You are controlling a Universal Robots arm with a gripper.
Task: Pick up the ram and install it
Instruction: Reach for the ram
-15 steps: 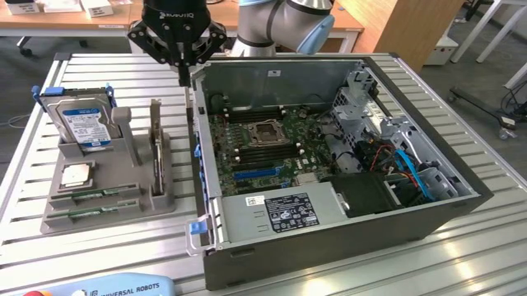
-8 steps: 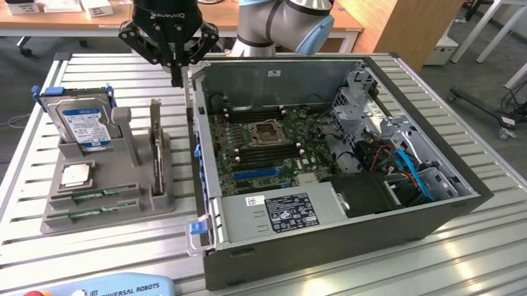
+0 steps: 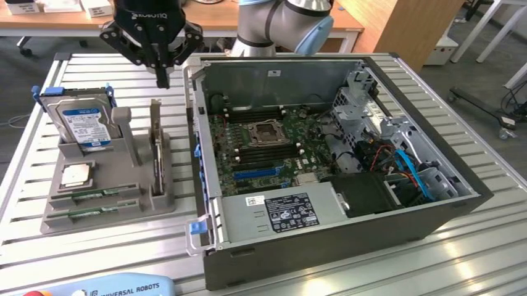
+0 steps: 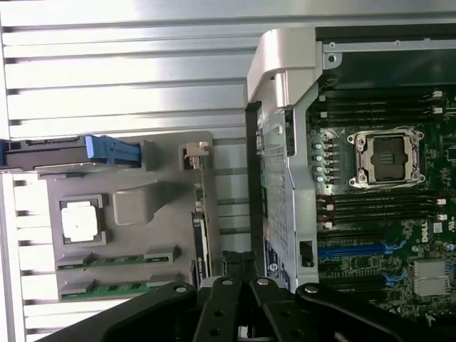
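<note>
Two green ram sticks (image 3: 92, 196) (image 3: 91, 213) lie side by side in slots at the front of the grey holder (image 3: 123, 219). The wrist view looks down on both, one ram stick (image 4: 117, 260) beside the other (image 4: 107, 291). My gripper (image 3: 163, 82) hangs high over the table behind the holder, near the case's far corner, well apart from the sticks. Its fingers (image 4: 239, 269) are shut with nothing between them. The open computer case (image 3: 329, 246) shows the motherboard with its dark memory slots (image 3: 265, 152) (image 4: 377, 206) on either side of the processor socket (image 3: 265, 131) (image 4: 388, 157).
On the holder also stand a silver hard drive with a blue label (image 3: 82, 123) and a small square processor chip (image 3: 76, 176) (image 4: 80, 221). An upright expansion card stands along the holder's side next to the case wall (image 3: 197, 154). A teach pendant (image 3: 107, 287) lies at the table's front edge.
</note>
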